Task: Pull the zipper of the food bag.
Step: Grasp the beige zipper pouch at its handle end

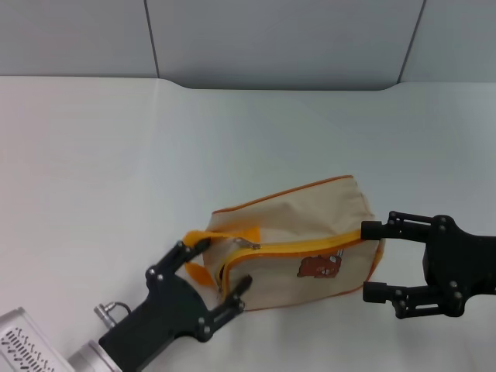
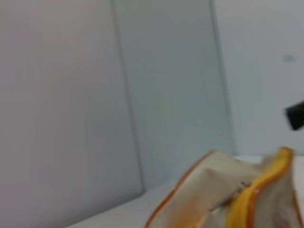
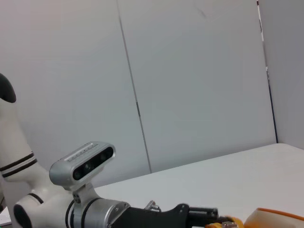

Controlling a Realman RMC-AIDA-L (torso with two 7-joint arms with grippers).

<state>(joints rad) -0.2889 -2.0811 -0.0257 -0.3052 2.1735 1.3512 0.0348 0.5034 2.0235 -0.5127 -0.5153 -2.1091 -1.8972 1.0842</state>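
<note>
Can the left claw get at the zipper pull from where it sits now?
Probably yes. The left claw is open at the food bag's strap end, its fingertips on either side of the zipper's end, and the bag's end lies between them. The right claw is open around the far end.

Beige food bag [image 1: 298, 232] with yellow-orange zipper [image 1: 294, 249], brown bear patch [image 1: 321, 268].

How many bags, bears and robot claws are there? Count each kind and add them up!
Food bag: 1
Bear patch on the bag: 1
Robot claws: 2, the left gripper at the bag's strap end and the right gripper at its other end, both open
Total: 4
</note>
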